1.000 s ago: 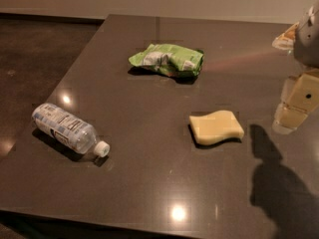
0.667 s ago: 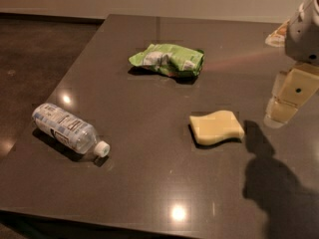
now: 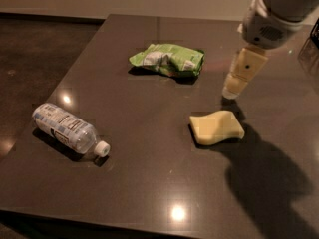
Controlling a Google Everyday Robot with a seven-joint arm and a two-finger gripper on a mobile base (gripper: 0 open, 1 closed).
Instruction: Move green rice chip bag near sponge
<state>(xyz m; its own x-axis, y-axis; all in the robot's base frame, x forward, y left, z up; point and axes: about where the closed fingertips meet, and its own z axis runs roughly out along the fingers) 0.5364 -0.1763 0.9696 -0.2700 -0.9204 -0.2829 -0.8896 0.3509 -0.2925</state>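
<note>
The green rice chip bag (image 3: 168,59) lies crumpled on the dark table, back centre. The pale yellow sponge (image 3: 216,127) lies flat to the front right of it, apart from the bag. My gripper (image 3: 240,74) hangs from the arm at the upper right, above the table between the bag and the sponge, just right of the bag and behind the sponge. It holds nothing that I can see.
A clear plastic water bottle (image 3: 68,129) with a white cap lies on its side at the front left. The dark table (image 3: 149,183) has its left edge running diagonally, with dark floor beyond. A dark object (image 3: 314,41) sits at the far right edge.
The arm and gripper have moved left and toward the bag, now standing behind the sponge. The bag, sponge and bottle have not moved.
</note>
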